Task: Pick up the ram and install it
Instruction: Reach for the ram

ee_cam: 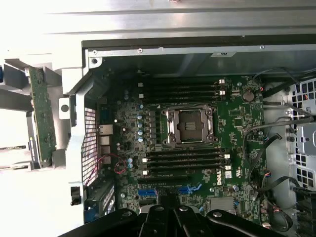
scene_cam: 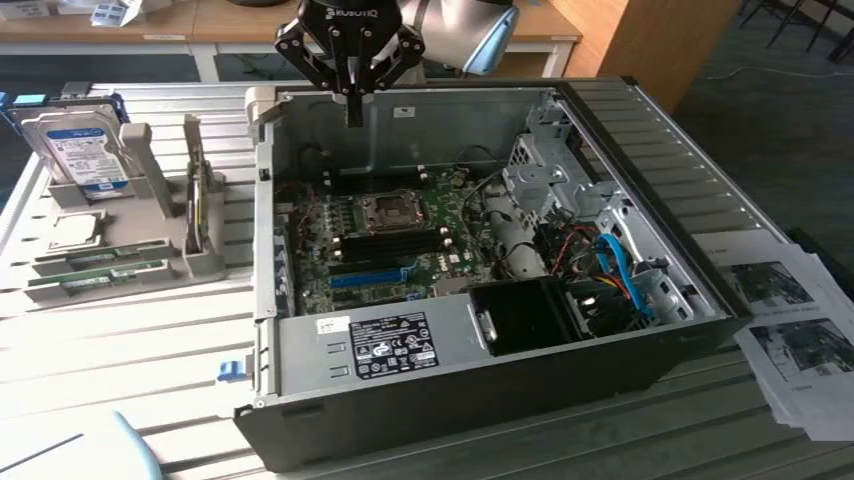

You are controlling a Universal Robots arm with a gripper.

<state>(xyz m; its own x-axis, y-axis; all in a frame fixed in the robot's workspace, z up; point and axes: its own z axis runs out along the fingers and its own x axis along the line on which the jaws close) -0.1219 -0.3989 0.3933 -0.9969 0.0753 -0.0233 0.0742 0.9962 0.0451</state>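
hovering above the far rim of the open computer case (scene_cam: 441, 400), the end effector (scene_cam: 354, 118) has its fingers pressed together and grips nothing. the wrist view looks past its dark fingers (ee_cam: 170, 217) onto the green motherboard (ee_cam: 232, 123), where long black slots (ee_cam: 185, 158) lie on either side of the square processor socket (ee_cam: 190, 126). the ram (scene_cam: 200, 215) is outside the case, standing on edge in a grey holder (scene_cam: 160, 255) on the slatted tabletop (scene_cam: 120, 350), towards the exterior view's left and well apart from the end effector. in the wrist view an expansion card shows as a narrow green board between grey walls. a hard drive (scene_cam: 83, 150) with a blue-white label stands upright in the same holder. printed sheets (scene_cam: 787, 320) lie beside the case at the exterior view's right.
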